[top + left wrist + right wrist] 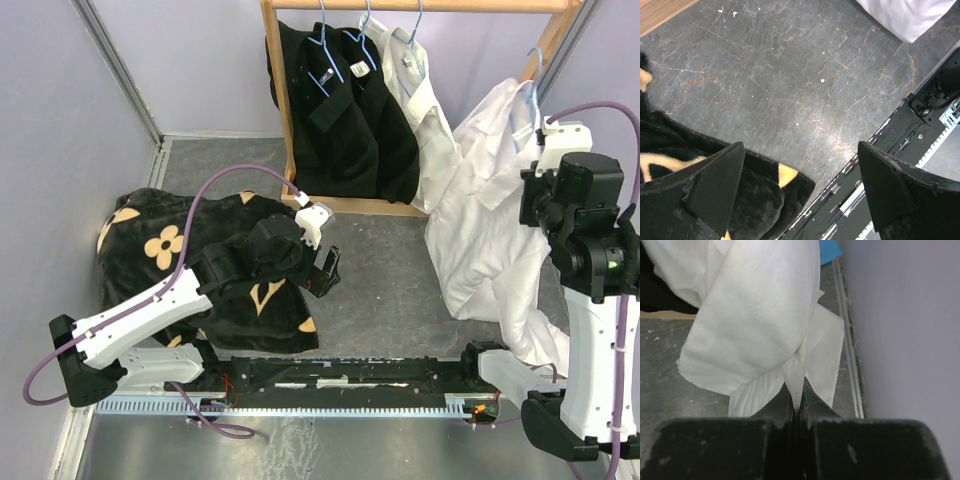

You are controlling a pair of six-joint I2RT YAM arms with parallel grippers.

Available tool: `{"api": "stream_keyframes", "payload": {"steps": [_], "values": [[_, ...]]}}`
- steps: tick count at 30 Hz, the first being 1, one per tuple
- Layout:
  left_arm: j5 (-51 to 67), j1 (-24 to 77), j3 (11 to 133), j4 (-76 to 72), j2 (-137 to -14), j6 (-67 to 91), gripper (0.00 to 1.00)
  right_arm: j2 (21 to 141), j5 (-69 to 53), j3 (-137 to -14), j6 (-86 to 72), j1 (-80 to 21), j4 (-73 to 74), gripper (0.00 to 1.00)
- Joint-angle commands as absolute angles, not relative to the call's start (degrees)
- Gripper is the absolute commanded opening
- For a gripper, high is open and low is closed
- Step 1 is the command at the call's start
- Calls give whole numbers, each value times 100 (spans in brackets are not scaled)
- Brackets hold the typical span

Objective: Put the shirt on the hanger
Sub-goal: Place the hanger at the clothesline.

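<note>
Closest to your right wrist cam are the two black fingers of the right gripper (796,415), pinched tight together with a thin fold of the shirt (755,315) caught between them. That arm stands tall on the right side, wrist lifted high next to the right post of the wooden rack (420,5). The white shirt hangs down from the pinch, with its lower end piled on the table (390,260).

You can see the light-blue hook of the hanger (532,70) just above the shirt's top, by that post. Can't tell if it's actually inside the shirt.

Your left arm reaches low and forward with the elbow bent. The left gripper (800,150) is spread wide with nothing in it, hovering over bare table beside the black flower-print cloth (170,250).

On the rack you've got black shirts (340,110) and another white shirt (420,90) hanging side by side.
</note>
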State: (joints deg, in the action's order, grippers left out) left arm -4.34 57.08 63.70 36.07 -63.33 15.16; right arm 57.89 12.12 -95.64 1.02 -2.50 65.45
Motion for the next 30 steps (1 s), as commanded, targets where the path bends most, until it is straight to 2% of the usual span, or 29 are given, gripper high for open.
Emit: {"api": "stream_keyframes", "payload": {"steps": [1, 5, 10, 13, 21, 30], "values": [[-306, 5715, 6682, 3591, -6307, 1273, 100, 5730, 2373, -10239, 389, -214, 6537, 0], [-241, 5713, 6697, 3537, -6369, 1274, 100, 5738, 2094, -10432, 426, -212, 6618, 0], [-147, 5721, 6714, 3455, -6416, 1281, 100, 5874, 456, -9971, 505, -220, 6349, 0], [-70, 5718, 6668, 3423, -6348, 1248, 100, 6109, -123, -9788, 581, -219, 6080, 0], [-46, 5717, 6597, 3442, -6049, 993, 100, 6980, -1181, -9975, 643, 186, 5248, 0], [-154, 5718, 6524, 3504, -5957, 905, 100, 7089, -1722, -10305, 845, 312, 4160, 0]]}}
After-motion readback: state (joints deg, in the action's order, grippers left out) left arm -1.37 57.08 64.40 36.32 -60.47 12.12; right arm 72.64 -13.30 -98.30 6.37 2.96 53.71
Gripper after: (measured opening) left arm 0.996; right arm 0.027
